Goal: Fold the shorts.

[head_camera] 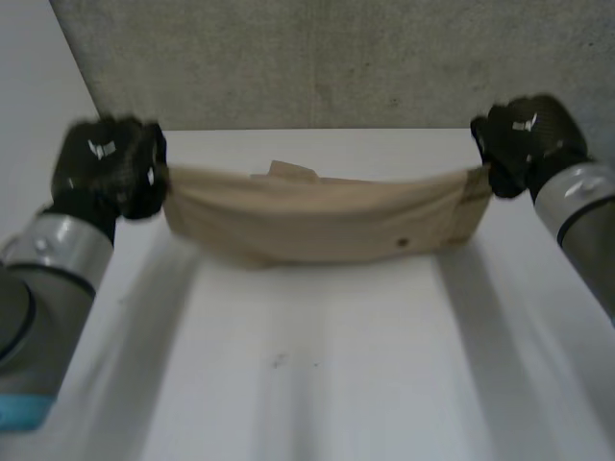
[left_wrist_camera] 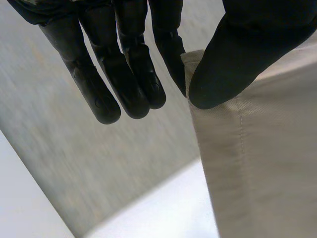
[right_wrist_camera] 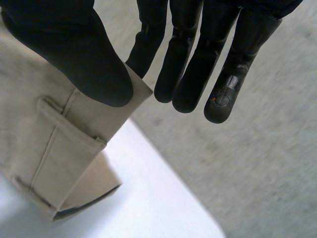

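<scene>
**Shorts aloft on two thin pinches**

Both hands have the beige shorts (head_camera: 317, 223) stretched between them, sagging over the far part of the white table (head_camera: 317, 384). The left hand (head_camera: 106, 168) nips one end corner between thumb and one finger, its other fingers straight and free. The right hand (head_camera: 524, 139) does likewise at the other end, beside a belt loop (right_wrist_camera: 54, 134). The risk, I'd say, is that such small bites slip if the arms pull apart. One end would drop and the fold would be spoiled.

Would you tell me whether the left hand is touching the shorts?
Touching: in the left wrist view, the left hand pinches a corner of the shorts with its thumb.
</scene>
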{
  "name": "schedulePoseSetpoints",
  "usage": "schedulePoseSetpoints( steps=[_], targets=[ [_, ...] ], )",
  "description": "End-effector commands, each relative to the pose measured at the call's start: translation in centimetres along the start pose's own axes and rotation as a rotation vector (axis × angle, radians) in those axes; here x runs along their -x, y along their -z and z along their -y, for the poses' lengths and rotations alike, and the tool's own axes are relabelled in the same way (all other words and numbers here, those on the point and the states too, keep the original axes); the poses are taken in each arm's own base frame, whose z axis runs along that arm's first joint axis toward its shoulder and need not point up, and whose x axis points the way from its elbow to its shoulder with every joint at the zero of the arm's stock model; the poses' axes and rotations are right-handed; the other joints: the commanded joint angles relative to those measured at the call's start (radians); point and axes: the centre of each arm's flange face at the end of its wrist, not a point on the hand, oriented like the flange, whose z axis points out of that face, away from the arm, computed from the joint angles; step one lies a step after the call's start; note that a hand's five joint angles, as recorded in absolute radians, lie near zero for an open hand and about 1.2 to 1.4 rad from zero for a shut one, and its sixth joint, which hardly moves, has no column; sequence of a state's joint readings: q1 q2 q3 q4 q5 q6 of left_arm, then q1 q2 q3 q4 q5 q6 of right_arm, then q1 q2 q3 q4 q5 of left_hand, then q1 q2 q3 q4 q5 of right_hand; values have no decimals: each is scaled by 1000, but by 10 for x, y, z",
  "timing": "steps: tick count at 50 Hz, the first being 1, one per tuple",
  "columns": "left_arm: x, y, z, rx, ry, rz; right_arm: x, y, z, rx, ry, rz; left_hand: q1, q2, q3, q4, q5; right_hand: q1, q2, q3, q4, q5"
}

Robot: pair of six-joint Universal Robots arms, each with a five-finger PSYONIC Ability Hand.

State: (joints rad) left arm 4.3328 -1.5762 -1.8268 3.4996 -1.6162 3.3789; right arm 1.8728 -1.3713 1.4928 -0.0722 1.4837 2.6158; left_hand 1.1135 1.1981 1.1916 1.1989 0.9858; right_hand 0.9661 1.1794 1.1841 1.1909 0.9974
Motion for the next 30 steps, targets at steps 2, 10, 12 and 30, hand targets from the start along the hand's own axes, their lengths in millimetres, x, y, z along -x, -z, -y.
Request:
schedulePoseSetpoints(
  steps=[2, 10, 12, 30],
  targets=[
    [-7, 51, -30, 276, -11, -76, 12, 19, -21, 92, 7, 50, 283, 198, 205, 197, 236, 430, 217, 212, 205, 224],
    [-8, 97, -27, 439, -15, -158, 28, 61, -38, 277, 58, 205, 283, 198, 205, 197, 236, 430, 217, 212, 205, 224],
    [-10, 104, -26, 458, -13, -186, 31, 69, -39, 300, 79, 239, 283, 198, 205, 197, 236, 430, 217, 212, 205, 224],
    [-14, 130, -27, 575, -50, -278, 47, 123, -51, 501, 238, 498, 283, 198, 205, 197, 236, 430, 217, 212, 205, 224]
  ],
)
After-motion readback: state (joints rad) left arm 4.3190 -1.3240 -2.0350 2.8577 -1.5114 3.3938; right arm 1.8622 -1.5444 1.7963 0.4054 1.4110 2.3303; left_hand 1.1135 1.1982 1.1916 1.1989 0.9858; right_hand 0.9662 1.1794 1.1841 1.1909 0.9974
